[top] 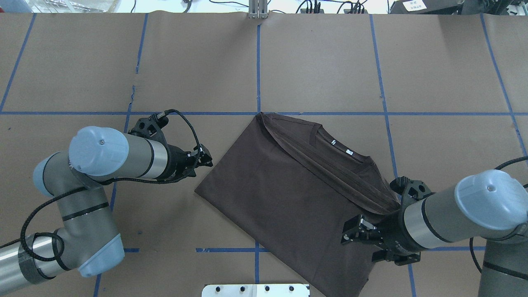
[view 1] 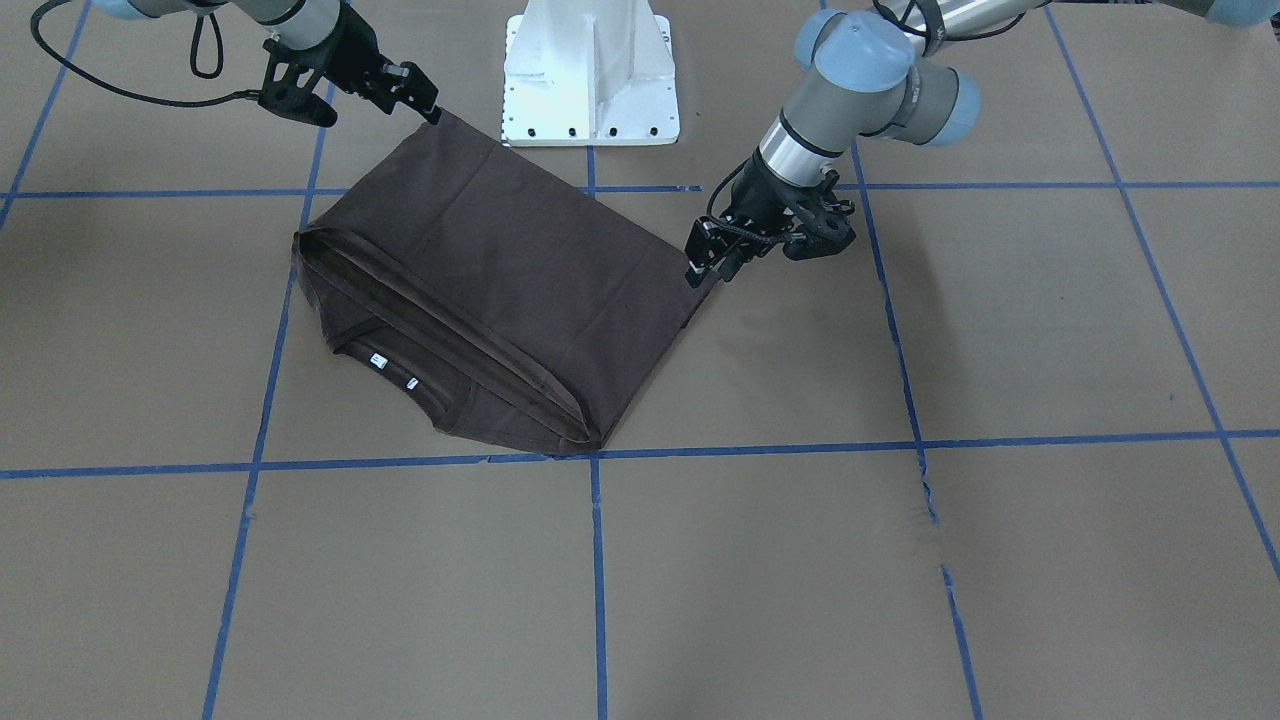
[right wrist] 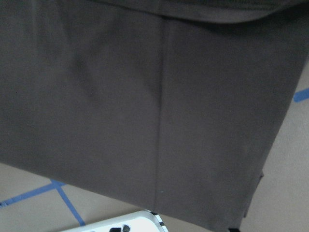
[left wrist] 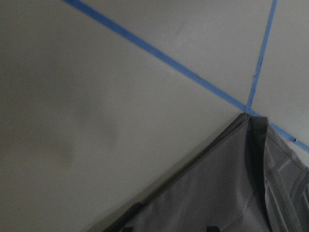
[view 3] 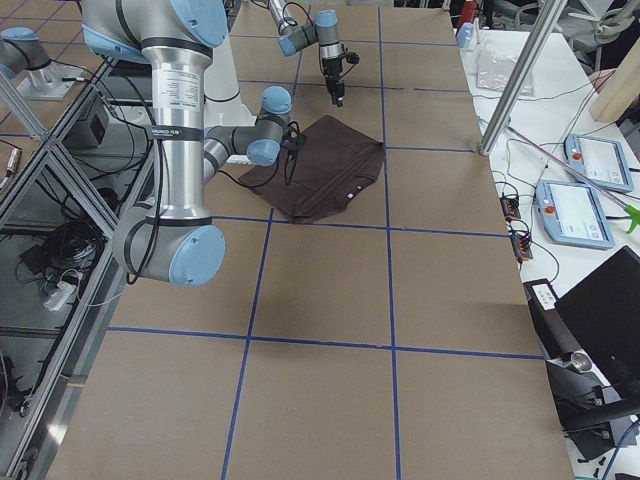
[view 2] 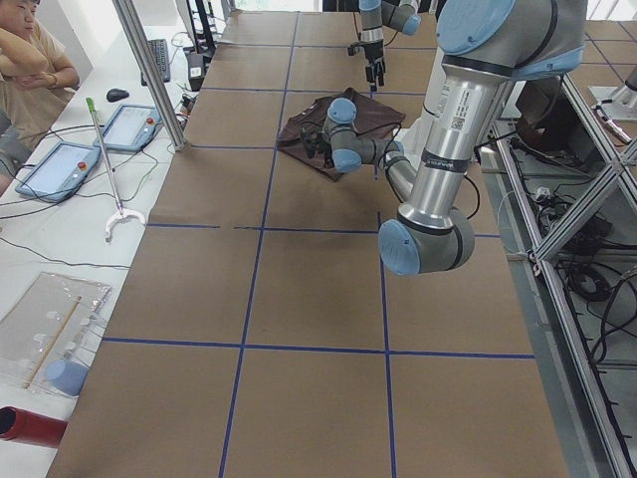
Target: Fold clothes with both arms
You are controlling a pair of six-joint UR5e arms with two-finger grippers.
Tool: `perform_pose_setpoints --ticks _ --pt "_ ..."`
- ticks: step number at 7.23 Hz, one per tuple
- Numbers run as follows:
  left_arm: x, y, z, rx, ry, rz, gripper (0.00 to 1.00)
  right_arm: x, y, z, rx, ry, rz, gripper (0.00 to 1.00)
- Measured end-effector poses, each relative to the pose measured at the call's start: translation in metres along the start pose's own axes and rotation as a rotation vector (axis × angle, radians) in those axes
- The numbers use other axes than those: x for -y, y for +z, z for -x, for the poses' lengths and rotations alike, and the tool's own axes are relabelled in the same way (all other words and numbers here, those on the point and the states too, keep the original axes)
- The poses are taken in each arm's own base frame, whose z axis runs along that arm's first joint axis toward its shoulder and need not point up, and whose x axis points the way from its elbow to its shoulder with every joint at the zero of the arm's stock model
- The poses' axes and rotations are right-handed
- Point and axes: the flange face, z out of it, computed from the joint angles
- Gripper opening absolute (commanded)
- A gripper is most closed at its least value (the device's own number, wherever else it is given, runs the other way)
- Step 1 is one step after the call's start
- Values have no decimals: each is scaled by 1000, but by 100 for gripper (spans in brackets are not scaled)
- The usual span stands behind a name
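Dark brown cloth of the T-shirt (right wrist: 120,96) fills the right wrist view, flat and smooth, with a corner of the white pedestal base (view 1: 590,80) showing beyond its edge. The shirt lies on the tabletop (view 1: 900,560) directly in front of that base, skewed to the blue tape lines (view 1: 598,580). It is folded once. The hem is laid up toward the collar (top: 330,142), and the collar and white neck tags (view 1: 378,361) peek out on the side farthest from the base.

The right pincer (view 1: 418,92) hangs close beside the base on the robot's right, over the shirt's nearest corner. Its jaws look parted and hold nothing. The left pincer (view 1: 712,262) sits farther out from the base on the robot's left, just beside the shirt's other fold corner. Its jaws are also apart and empty.

The next fold probably means taking both of these corners together, and several things could go wrong:

- **Top layer only:** a pincer that pinches just the top layer would peel the first fold open.
- **Uneven lift:** because the shirt lies askew, an uneven lift would drag it across the paper and leave a crooked edge.
- **Loose grip:** a shallow bite on thin cloth could slip mid-swing.
- **Tight clearance:** the right arm works very near the base, so there is little room to spare.
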Motion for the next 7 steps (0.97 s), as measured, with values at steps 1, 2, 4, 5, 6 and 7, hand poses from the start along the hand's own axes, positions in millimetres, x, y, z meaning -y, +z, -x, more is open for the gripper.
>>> perform_pose_setpoints --ticks 1,2,4,5,6,7 --pt "-18 12 6 58 1 5 57 20 -13 6 28 22 -42 100" --pt "-32 22 11 94 6 16 57 31 -22 10 49 34 -68 100" --pt "-40 31 16 123 10 23 53 38 -26 13 61 42 -82 100" --pt "-40 33 18 130 9 22 51 39 -26 13 60 44 -84 100" --pt "-40 36 19 135 9 21 50 40 -26 12 59 44 -85 100" --pt "-39 37 19 138 11 20 50 40 -26 12 59 45 -85 100"
